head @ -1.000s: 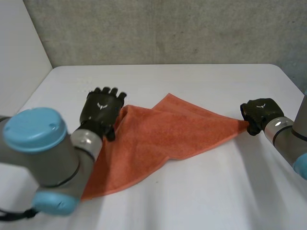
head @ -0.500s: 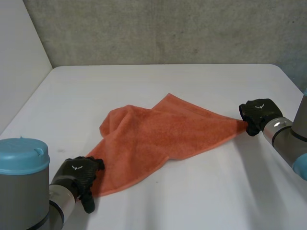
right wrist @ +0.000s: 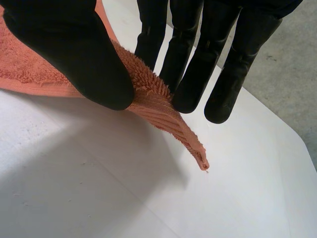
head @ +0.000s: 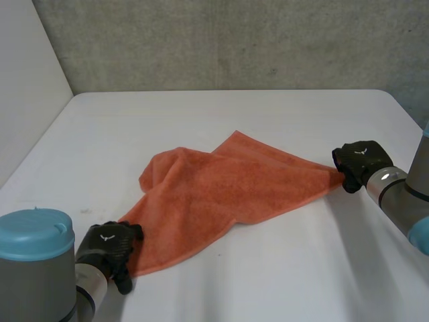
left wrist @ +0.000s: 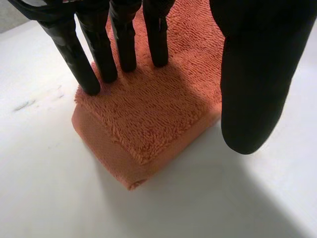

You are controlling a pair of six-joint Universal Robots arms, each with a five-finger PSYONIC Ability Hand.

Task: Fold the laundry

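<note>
The orange terry towel (head: 228, 188) lies rumpled on the white counter (head: 268, 114), running slantwise between the two hands, with a fold humped up along its far left edge. The right hand (head: 358, 161) has the towel's right corner clamped between its thumb and straight fingers (right wrist: 193, 74); the corner's tip pokes out past the pinch, lifted just off the counter. The left hand (head: 110, 248) is at the near left corner. Its fingertips (left wrist: 89, 82) rest on top of the pile while the thumb (left wrist: 257, 84) stands apart beside the hem, so nothing is gripped there yet. The cloth looks light, soft and limp, with a looped pile that should give good friction, and it will likely sag and crease wherever unsupported. It is best taken at the corners by the hemmed border, pinching through both faces so it cannot slide out
</note>
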